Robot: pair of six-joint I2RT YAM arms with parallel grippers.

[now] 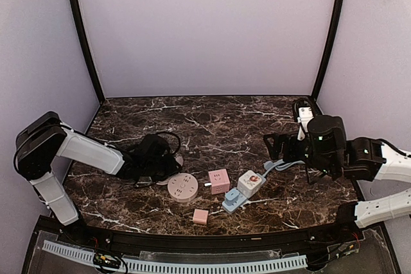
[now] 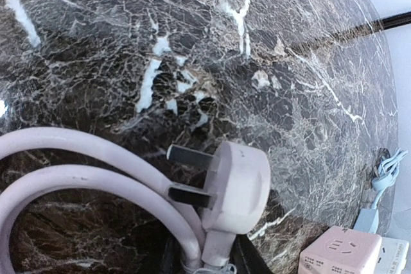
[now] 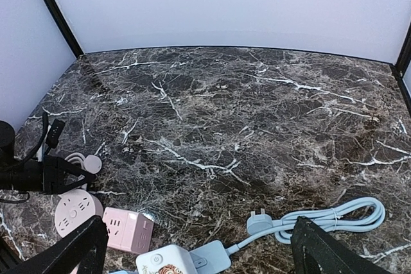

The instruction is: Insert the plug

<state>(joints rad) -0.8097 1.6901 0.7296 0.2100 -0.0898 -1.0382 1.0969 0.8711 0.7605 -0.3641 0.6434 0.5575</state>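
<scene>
Slippage is the risk: the left gripper is opening around the pink plug at its neck, just over the table near the round socket, so its prongs may twist off line, while the right gripper hangs spread, empty.

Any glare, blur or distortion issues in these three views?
Top external: even, soft light, sharp, but the left arm's black wrist blends into the dark table. Left wrist: strong wide-angle bending of the table's edge, plug crisp. Right wrist: sharp, mild sheen on the marble, own fingers just dark silhouettes.
</scene>
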